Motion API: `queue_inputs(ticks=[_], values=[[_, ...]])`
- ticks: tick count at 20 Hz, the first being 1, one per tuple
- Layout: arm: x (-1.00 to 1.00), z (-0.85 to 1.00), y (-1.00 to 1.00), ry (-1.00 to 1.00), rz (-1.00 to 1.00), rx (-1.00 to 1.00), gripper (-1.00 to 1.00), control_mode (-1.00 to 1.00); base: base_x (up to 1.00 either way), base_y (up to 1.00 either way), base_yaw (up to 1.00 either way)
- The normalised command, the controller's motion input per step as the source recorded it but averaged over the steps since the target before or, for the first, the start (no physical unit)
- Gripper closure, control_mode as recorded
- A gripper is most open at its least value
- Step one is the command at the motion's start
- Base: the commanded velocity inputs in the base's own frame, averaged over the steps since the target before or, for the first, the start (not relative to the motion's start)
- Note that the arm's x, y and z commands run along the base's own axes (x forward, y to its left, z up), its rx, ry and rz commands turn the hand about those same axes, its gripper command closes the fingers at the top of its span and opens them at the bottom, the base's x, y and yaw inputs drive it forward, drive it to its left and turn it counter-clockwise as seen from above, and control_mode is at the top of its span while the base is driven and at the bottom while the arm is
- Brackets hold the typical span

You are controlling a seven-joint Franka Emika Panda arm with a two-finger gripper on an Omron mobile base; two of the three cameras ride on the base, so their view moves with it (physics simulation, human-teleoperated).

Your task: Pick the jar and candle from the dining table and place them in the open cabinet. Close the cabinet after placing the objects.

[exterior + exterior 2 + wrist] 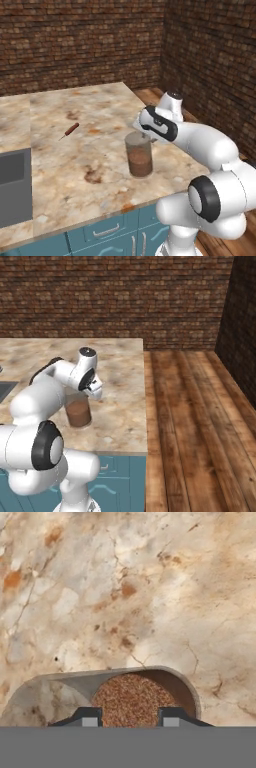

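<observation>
The jar stands upright on the dining table, near its front edge. The gripper sits over the jar's top, jaws apart on either side; a grip cannot be told.

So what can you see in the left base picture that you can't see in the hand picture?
Left base view: a thin reddish-brown stick lying on the table, the dark sink at the left edge, teal drawers below, the brick wall, and the jar standing upright, seen from the side.

Hand view: the jar's brown inside from above, with the gripper finger tips on either side of it.

Both: the jar and the marbled table top.
</observation>
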Motion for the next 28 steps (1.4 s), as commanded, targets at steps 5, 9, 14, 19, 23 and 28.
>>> queue_inputs(ticks=[5,9,14,19,23,28], values=[[-0.14,0.29,-0.01,-0.04,-0.10,0.00,1.00,-1.00,0.00,0.00,0.00],[-0.35,0.59,-0.31,0.00,-0.11,0.03,1.00,-1.00,0.00,0.00,0.00],[-0.41,0.60,-0.49,0.00,-0.11,0.06,1.00,-1.00,0.00,0.00,0.00],[-0.39,0.54,-0.59,0.00,-0.10,0.17,1.00,-1.00,0.00,0.00,0.00],[-0.41,0.52,-0.55,0.00,-0.08,0.13,1.00,-1.00,0.00,0.00,0.00],[-0.26,0.37,-0.25,0.00,-0.01,-0.02,1.00,-1.00,0.00,0.00,0.00]])
